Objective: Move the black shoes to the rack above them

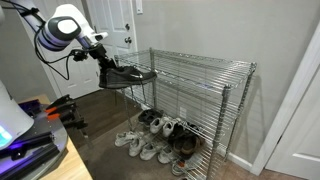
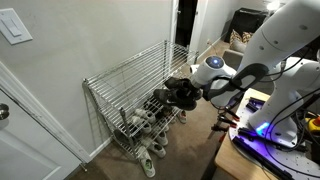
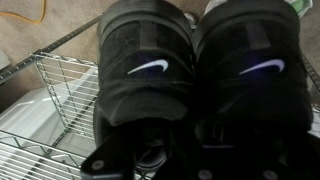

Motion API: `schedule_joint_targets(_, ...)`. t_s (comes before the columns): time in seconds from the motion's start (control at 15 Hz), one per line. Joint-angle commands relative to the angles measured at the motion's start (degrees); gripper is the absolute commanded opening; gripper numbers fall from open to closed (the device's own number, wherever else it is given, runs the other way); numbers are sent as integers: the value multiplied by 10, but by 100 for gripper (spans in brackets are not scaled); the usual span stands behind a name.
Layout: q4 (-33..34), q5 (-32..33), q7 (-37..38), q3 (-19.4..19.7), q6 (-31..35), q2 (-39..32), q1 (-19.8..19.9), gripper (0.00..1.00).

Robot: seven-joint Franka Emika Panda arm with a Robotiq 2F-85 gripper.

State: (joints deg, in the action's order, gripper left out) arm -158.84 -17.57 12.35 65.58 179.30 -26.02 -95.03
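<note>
The black shoes (image 1: 128, 75) hang in the air as a pair, with my gripper (image 1: 104, 62) shut on their heel ends. They sit just off the end of the silver wire shelving, about level with the top rack (image 1: 200, 66), toes pointing toward it. In an exterior view the black shoes (image 2: 183, 93) are beside the end of the rack (image 2: 135, 68), gripper (image 2: 203, 88) behind them. In the wrist view the black shoes (image 3: 150, 60), each with a small white swoosh, fill the picture above my fingers. Wire grid (image 3: 55, 85) shows to their left.
Several white and grey sneakers (image 1: 150, 138) lie at the bottom of the shelving and on the floor (image 2: 150, 135). A wall stands behind the shelving and a white door (image 1: 105, 25) behind the arm. A desk with equipment (image 1: 35, 130) is in front.
</note>
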Motion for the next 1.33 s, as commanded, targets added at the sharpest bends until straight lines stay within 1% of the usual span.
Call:
schedule_joint_targets(0.0,0,-10,-10,36,-50,-10,-36,7)
schedule_joint_targets(0.07,0,-5,-11,50,-74,-10,-50,7)
schedule_joint_targets(0.13,0,3,-13,74,-103,-12,-73,7)
schedule_joint_targets(0.2,0,44,10,96,-130,-4,-85,7)
schedule_joint_targets(0.33,0,77,13,159,-208,-8,-144,7)
schedule_joint_targets(0.47,17,106,11,216,-292,-11,-192,7)
schedule_joint_targets(0.53,27,114,8,242,-320,-12,-214,7)
schedule_joint_targets(0.67,40,117,0,284,-353,-18,-252,7)
schedule_joint_targets(0.93,68,107,-16,334,-397,-30,-291,7)
schedule_joint_targets(1.13,99,109,-20,366,-464,-55,-313,7)
schedule_joint_targets(1.27,129,112,-19,380,-515,-72,-322,7)
